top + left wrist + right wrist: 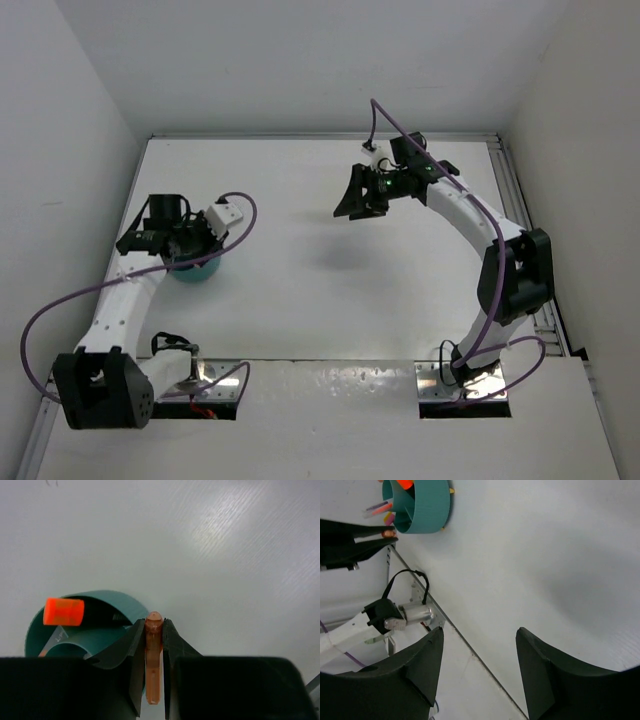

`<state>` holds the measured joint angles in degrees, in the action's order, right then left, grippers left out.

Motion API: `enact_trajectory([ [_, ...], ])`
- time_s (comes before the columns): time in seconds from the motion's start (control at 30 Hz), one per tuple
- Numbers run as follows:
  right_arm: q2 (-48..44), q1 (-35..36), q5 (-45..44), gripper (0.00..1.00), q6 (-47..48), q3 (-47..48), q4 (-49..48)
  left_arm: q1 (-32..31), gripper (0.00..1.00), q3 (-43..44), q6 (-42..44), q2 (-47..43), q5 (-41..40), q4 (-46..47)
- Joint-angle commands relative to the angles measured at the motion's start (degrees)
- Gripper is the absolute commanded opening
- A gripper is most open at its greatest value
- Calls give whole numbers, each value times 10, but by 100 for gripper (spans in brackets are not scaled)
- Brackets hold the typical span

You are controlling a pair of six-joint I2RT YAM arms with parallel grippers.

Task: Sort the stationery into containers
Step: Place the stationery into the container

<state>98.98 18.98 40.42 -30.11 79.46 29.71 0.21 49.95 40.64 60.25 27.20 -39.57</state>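
My left gripper [154, 623] is shut on a translucent orange pen [153, 652], which stands lengthwise between the fingers with its rounded tip poking out. The teal bowl [107, 600] lies just left of and below the fingertips, and an orange-capped marker [63, 611] rests inside it. From above, the left gripper [140, 241] hovers beside the bowl [196, 271]. The right wrist view shows the bowl [427, 507] holding several pens [387, 507]. My right gripper [479, 632] is open and empty, raised over the far middle of the table [358, 204].
A small yellow piece [451, 490] peeks out beside the bowl. White walls close in the table on three sides. A metal rail [515, 200] runs along the right edge. The arm bases [190, 375] sit at the near edge.
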Motion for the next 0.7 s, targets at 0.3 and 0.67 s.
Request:
enact_trajectory([
  [0.3, -15, 9, 2, 58, 8, 3, -14, 137, 0, 39, 211, 42, 157, -59],
  [0.67, -15, 7, -14, 57, 14, 11, -9, 211, 3, 21, 301, 71, 247, -85],
])
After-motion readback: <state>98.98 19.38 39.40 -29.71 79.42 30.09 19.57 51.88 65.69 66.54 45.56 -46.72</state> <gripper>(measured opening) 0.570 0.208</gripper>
